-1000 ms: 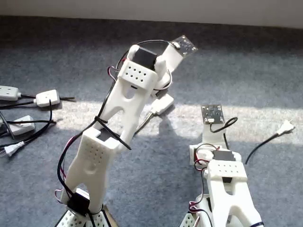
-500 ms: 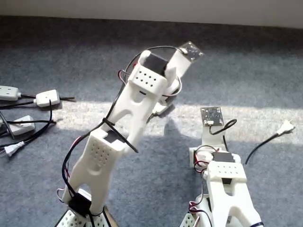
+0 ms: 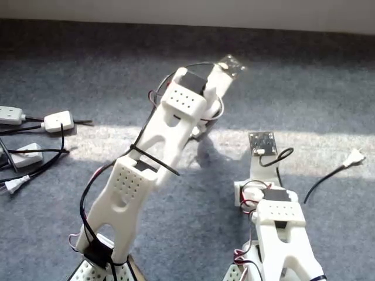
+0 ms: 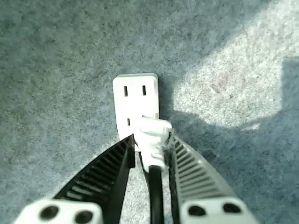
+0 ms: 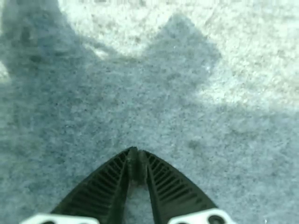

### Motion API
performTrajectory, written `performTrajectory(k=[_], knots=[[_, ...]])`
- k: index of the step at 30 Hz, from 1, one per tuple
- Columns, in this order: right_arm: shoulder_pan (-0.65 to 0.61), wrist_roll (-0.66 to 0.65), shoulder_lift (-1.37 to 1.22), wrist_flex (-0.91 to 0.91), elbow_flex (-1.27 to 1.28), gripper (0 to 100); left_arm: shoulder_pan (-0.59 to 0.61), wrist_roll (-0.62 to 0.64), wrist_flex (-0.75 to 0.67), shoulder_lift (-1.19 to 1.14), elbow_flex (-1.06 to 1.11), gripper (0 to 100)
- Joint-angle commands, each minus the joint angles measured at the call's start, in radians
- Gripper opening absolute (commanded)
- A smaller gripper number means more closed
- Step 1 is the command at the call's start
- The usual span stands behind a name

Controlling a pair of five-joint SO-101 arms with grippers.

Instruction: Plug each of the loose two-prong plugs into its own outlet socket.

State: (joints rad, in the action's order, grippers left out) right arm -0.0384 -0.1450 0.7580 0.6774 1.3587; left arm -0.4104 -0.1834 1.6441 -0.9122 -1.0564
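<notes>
In the left wrist view my left gripper [image 4: 150, 142] is shut on a white two-prong plug [image 4: 150, 130] with a black cable. The plug's front sits a little right of the near pair of slots of a white outlet block [image 4: 135, 93] lying on the grey carpet; the block's far pair of slots is free. The prongs are not inside the slots. From above, the left arm [image 3: 176, 117] stretches to mid-carpet and covers that block. My right gripper [image 5: 136, 158] is shut on nothing, just above bare carpet. Another loose white plug [image 3: 353, 157] on a black cable lies far right.
At the left edge lie several white outlet blocks [image 3: 58, 121] and black cables, plus a small white plug [image 3: 16, 184]. The right arm [image 3: 275, 216] is folded low at the front right. A sunlit band crosses the carpet [image 3: 304, 88], which is open at the back.
The left arm dropped lower with the plug. The white outlet block that showed beside its wrist is now hidden under it. The right arm kept still.
</notes>
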Motion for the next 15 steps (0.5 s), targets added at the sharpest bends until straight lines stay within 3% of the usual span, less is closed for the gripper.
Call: performTrajectory(k=[1,15], knots=[[0.002,0.011,0.010,-0.016,-0.004,0.6,0.005,0.006,-0.021,0.051,-0.028,1],[-0.022,0.011,0.010,-0.016,-0.004,0.6,-0.010,0.006,-0.041,0.113,-0.107,1]])
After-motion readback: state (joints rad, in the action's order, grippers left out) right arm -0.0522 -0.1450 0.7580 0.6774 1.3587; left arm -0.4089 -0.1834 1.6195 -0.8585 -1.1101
